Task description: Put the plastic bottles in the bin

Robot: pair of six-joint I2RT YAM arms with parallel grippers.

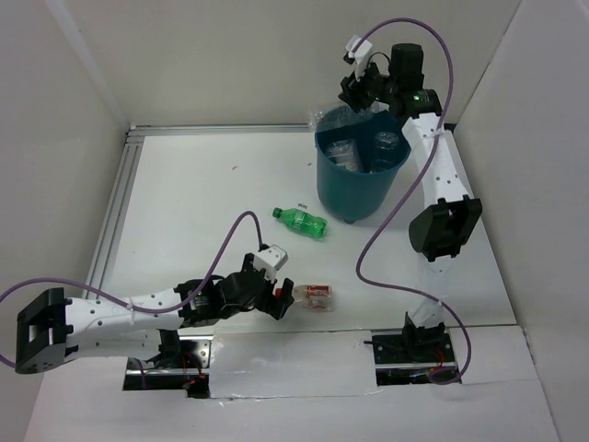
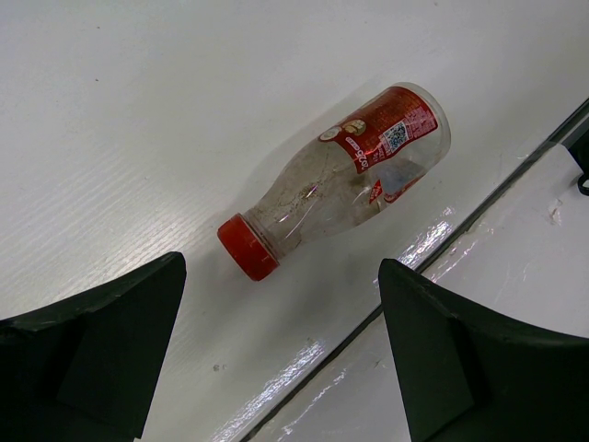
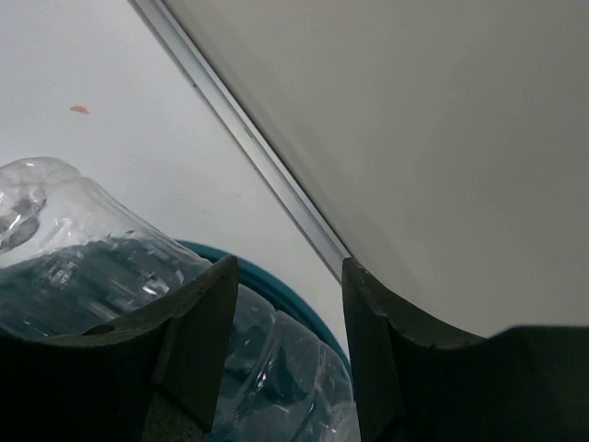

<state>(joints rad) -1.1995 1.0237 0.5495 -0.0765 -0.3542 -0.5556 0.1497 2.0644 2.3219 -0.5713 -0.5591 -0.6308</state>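
Table (image 1: 202, 184): bin (image 1: 354, 195), green bottle (image 1: 301, 222), red-capped bottle (image 1: 314, 295)

Light comes bright and even from above. In the top view my table (image 1: 212, 184) reads almost white, with only a soft, short shadow under the bin (image 1: 354, 189). The straight edges bend slightly toward that view's corners. From my left wrist the red-capped bottle (image 2: 331, 184) is sharp, white glare streaks the table along a dark seam (image 2: 368, 318), and my fingers (image 2: 92, 350) are dark and soft. From my right wrist the clear bottle (image 3: 83, 267) is blurred, perhaps too close to focus.
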